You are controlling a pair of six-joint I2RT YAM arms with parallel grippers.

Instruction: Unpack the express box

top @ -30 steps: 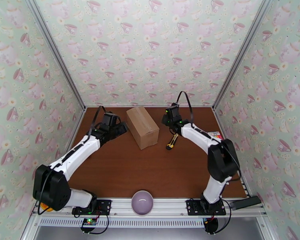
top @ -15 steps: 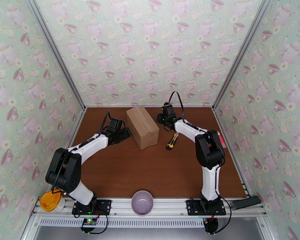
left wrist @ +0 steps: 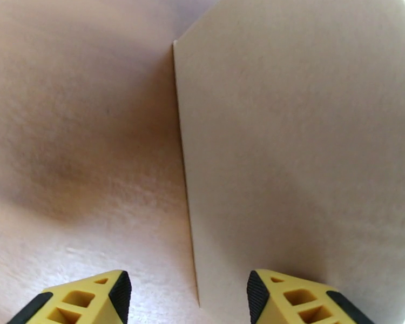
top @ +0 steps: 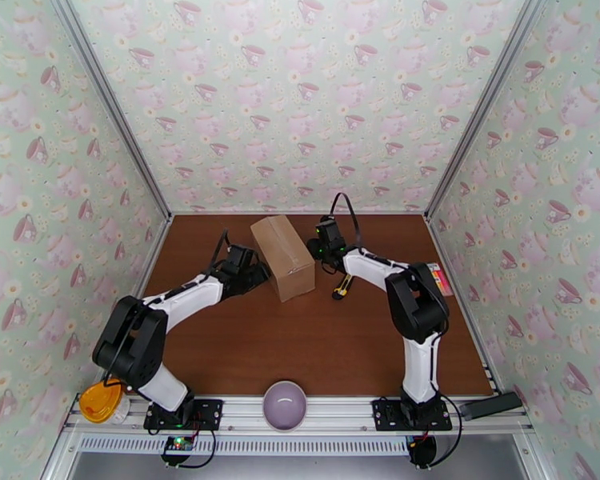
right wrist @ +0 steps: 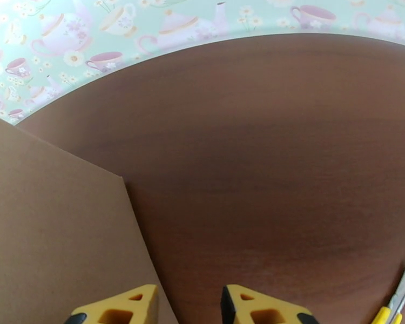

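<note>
- Two grippers flank the express box (top: 283,256), one at each long side, and neither one holds it.
- The closed brown carton rests on the wooden table (top: 300,346) toward the back, about midway across. It is turned at a slant, so its long axis runs from far left to near right.
- The left gripper (top: 260,274) sits low at the box's left long side, close to the near corner. In the left wrist view its jaws stand well apart and a vertical edge of the carton rises between them.
- In that same view the right-hand finger (left wrist: 289,298) lies in front of the pale cardboard face. The other finger (left wrist: 89,299) is over bare table. Whether either pad touches the cardboard cannot be told.
- The right gripper (top: 313,250) is at the opposite long side, just beside the wall of the box. Its jaws are parted by a narrower gap, with nothing clamped between them.
- In the right wrist view the carton fills the lower left. Its edge runs down to the left-hand finger (right wrist: 121,309), while the other finger (right wrist: 256,310) is over open table.
- A yellow-and-black utility knife (top: 344,283) lies on the table to the right of the box's near end. It is under the right forearm and apart from both the carton and the grippers.
- One lilac bowl (top: 285,404) sits at the near edge between the two arm bases, well apart from the box.
</note>
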